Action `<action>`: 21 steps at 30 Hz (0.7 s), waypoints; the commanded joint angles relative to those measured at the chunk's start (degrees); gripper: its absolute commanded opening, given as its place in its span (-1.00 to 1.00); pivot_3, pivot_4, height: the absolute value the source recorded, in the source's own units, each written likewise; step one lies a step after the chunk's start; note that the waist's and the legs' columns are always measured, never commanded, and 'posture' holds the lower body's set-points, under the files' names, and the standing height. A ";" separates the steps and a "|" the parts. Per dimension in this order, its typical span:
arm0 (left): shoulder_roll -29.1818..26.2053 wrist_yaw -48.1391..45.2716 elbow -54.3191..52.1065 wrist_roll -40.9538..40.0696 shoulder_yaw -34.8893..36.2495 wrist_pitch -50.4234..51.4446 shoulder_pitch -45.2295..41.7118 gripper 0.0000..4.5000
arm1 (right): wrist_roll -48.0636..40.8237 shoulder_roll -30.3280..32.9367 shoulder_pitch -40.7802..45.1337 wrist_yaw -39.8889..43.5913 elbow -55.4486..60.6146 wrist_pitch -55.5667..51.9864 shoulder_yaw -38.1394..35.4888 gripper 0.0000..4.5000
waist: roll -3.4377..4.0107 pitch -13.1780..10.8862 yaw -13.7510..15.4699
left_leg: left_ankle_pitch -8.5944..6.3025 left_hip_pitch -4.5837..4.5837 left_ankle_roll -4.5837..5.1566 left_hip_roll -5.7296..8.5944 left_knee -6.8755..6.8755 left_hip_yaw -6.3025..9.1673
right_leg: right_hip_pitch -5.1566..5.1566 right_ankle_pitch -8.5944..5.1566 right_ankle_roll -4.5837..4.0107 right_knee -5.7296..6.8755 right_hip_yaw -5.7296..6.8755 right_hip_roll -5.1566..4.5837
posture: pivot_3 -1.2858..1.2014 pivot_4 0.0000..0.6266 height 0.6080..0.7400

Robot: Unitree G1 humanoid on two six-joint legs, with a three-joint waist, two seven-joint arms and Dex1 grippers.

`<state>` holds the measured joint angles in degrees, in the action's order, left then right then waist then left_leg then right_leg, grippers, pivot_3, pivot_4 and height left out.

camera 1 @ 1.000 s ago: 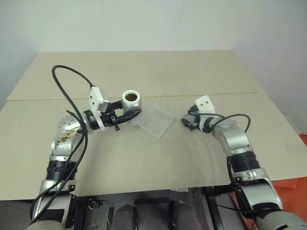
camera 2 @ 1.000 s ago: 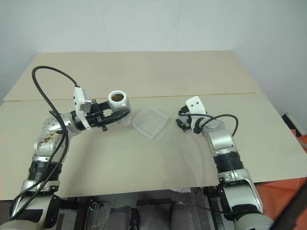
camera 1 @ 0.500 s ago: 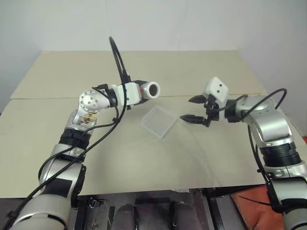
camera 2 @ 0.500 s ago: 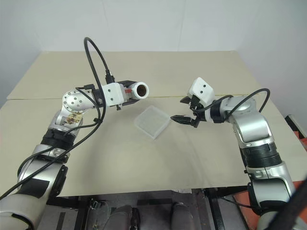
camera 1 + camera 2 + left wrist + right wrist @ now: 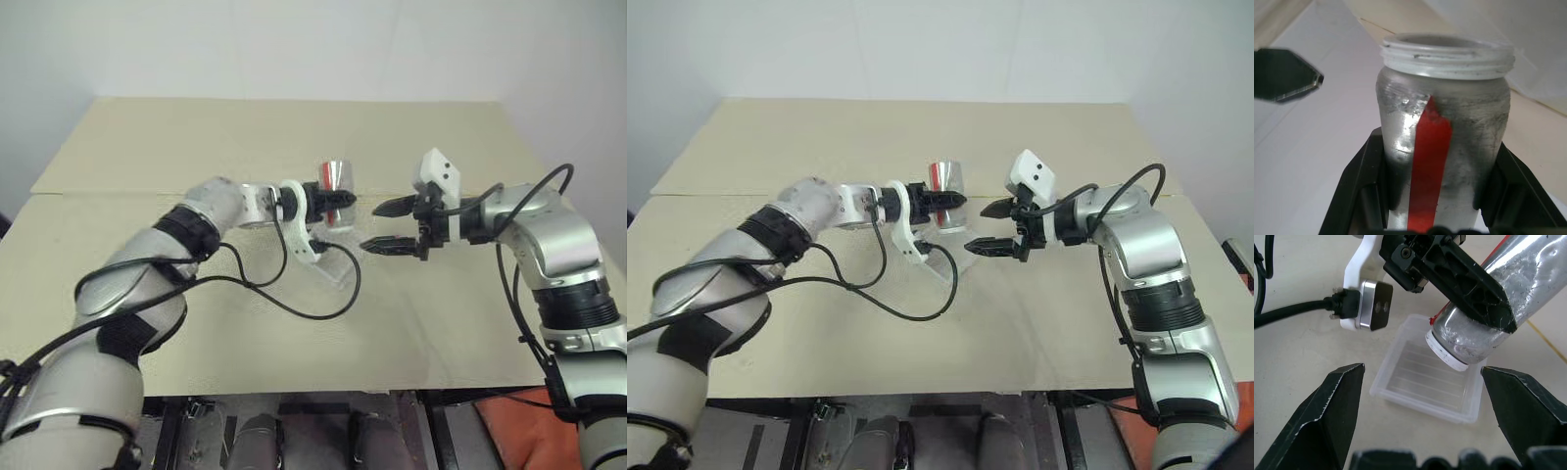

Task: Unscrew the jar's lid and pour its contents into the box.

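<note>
My left gripper (image 5: 338, 201) is shut on the jar (image 5: 340, 173), a silvery cylinder with a red stripe. The jar (image 5: 1476, 335) is tipped with its open white threaded mouth down over the box (image 5: 1422, 384). The box is a clear shallow tray on the table, partly hidden behind my left wrist in the head views. My right gripper (image 5: 385, 226) hovers open just right of the jar, nothing between its fingers. In the left wrist view the jar (image 5: 1442, 137) sits between both black fingers (image 5: 1359, 181). The lid is out of view.
The beige table (image 5: 441, 313) runs wide on all sides, with a seam across its far half. A black cable (image 5: 294, 308) from my left arm loops over the table in front of the box. A white wall stands behind.
My left arm swung the jar rightward over the box and tipped it from upright to mouth down. My right gripper rose off the table, turned toward the jar and stayed open.
</note>
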<state>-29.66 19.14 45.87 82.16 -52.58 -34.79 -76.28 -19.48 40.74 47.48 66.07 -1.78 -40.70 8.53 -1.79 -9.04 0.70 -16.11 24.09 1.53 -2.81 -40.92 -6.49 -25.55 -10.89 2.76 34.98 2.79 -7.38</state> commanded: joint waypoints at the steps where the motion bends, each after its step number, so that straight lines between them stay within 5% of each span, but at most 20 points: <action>1: -0.95 1.59 0.15 -0.37 0.69 1.61 -1.12 -0.15 | -1.45 -0.10 1.09 -0.48 2.19 -0.23 -1.93 0.96 | 0.00 0.00 -0.12 | 0.01 0.00 -0.01 0.00 0.00 0.00 | 0.00 0.00 0.00 0.01 0.00 0.00 | 0.03 -0.52 1.00; 11: -3.64 -0.57 -0.20 -6.13 3.52 -1.08 -0.37 -0.15 | -1.80 -0.56 0.63 -1.36 2.09 0.55 -1.89 0.96 | 0.00 0.00 0.16 | 0.02 0.01 -0.02 0.00 -0.04 0.01 | 0.01 0.00 0.00 0.05 0.02 -0.01 | 0.03 -0.52 1.00; 21: -7.84 -15.50 -0.92 -33.11 19.64 -5.29 10.66 -0.15 | -1.97 -1.11 -0.59 -2.27 3.23 1.80 -2.13 0.96 | 0.01 0.00 -0.45 | 0.03 -0.02 -0.03 -0.02 -0.14 0.00 | 0.00 0.00 0.00 0.16 0.02 -0.03 | 0.03 -0.52 1.00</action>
<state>-36.41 7.02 45.95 55.03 -36.74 -39.91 -66.74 -20.66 39.55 46.49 63.88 -0.85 -40.40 8.31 -1.78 -9.04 0.26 -16.08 24.05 1.50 -2.83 -41.08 -6.49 -25.54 -10.89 2.77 35.16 2.81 -7.41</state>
